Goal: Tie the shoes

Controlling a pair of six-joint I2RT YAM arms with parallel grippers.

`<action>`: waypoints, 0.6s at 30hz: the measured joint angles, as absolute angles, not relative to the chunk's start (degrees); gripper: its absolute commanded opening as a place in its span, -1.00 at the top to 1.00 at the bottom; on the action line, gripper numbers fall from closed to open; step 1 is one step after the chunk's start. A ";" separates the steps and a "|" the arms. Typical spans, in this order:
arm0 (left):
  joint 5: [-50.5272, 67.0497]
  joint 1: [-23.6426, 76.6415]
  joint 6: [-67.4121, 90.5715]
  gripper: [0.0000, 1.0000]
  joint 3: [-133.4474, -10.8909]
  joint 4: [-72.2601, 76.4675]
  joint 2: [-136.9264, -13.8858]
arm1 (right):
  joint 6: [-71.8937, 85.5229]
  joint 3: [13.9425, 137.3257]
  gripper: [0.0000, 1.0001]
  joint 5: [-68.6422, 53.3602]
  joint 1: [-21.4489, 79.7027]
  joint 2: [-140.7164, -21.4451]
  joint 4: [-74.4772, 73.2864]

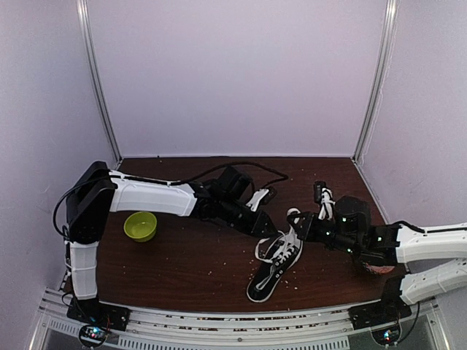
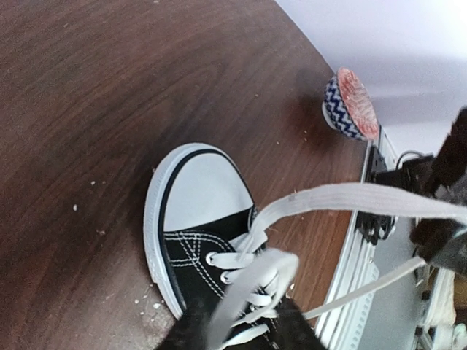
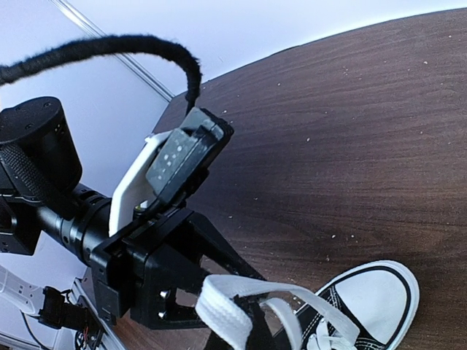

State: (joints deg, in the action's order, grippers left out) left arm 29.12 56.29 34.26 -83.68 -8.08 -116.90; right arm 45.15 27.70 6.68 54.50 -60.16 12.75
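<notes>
Jaws on the right are pressed together on one strand of the laces, which runs taut from the eyelets to them. The left jaws stand a little apart, and another strand rises through the gap. Whether either finger touches that strand cannot be told. In the overhead view both pairs meet over the heel end of the sneaker, the left at its 11 o'clock and the right at its 1 o'clock.

The dark wooden table fills the floor of a pale-walled booth. The left arm reaches in from the table's 9 o'clock side toward the middle, and a black cable loops behind it toward 12 o'clock. The right arm comes in low from 4 o'clock.

The black sneaker lies just off the table's middle, toward 5 o'clock. Its white toe cap points to 7 o'clock, toward the near edge, and its heel points to 1 o'clock.

A green bowl sits at 9 o'clock, well apart from the sneaker. A smaller bowl with a blue-and-white zigzag band and a reddish top stands at 4 o'clock, under the right arm.

Pale specks dot the wood around the toe.
</notes>
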 measured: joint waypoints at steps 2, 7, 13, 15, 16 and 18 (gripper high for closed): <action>26.81 56.29 33.01 -0.28 -83.77 -9.26 -116.95 | 45.47 27.70 1.00 7.46 54.50 -60.58 12.75; 20.58 55.83 30.17 -0.41 -82.70 -11.29 -116.60 | 46.35 27.70 1.00 8.36 54.50 -60.66 12.78; 20.49 54.63 30.46 -0.31 -77.67 -11.09 -115.74 | 46.78 27.70 1.00 9.08 54.50 -60.64 12.78; 21.32 54.52 31.88 -0.28 -76.58 -11.22 -115.81 | 46.78 27.70 1.00 9.08 54.50 -60.66 12.78; 21.80 54.52 32.47 -0.28 -76.51 -11.18 -115.85 | 46.81 27.70 1.00 9.10 54.50 -60.66 12.80; 22.41 54.52 33.91 -0.24 -76.53 -10.68 -115.96 | 46.81 27.70 1.00 9.10 54.50 -60.71 12.91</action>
